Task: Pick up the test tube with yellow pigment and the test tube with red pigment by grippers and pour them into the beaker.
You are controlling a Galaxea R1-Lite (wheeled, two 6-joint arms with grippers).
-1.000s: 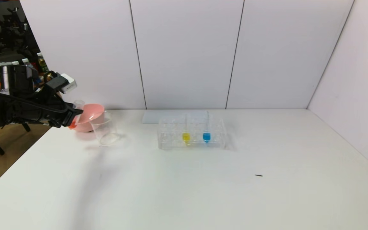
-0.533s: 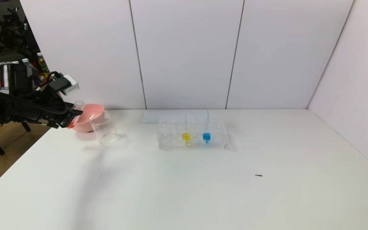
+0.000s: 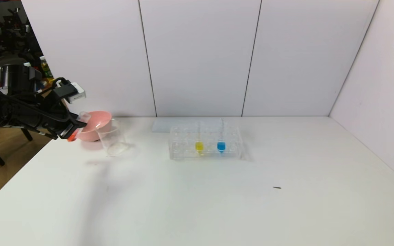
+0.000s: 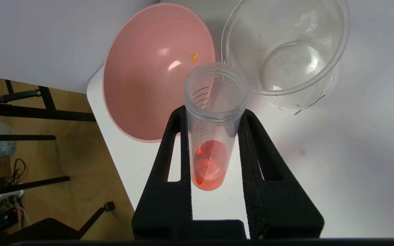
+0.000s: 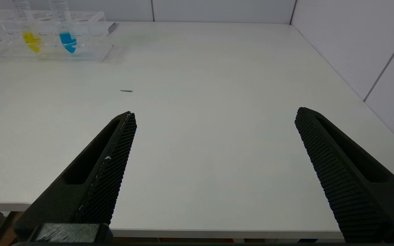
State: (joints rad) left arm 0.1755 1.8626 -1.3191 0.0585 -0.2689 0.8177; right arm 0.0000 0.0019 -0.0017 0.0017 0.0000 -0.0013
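My left gripper is shut on the test tube with red pigment, held tilted over the table's far left edge. The red liquid sits at its rounded bottom, and its open mouth points toward the pink bowl and the beaker just right of the bowl. The beaker looks empty. The test tube with yellow pigment stands in the clear rack. My right gripper hangs open over the table's near edge, out of the head view.
A blue-liquid tube stands in the rack beside the yellow one. A pale flat sheet lies behind the rack. A small dark speck lies on the table. Walls close the back and right.
My left gripper has drawn slightly left and tipped the red tube further, its mouth lower beside the pink bowl's rim. Nothing else has moved.
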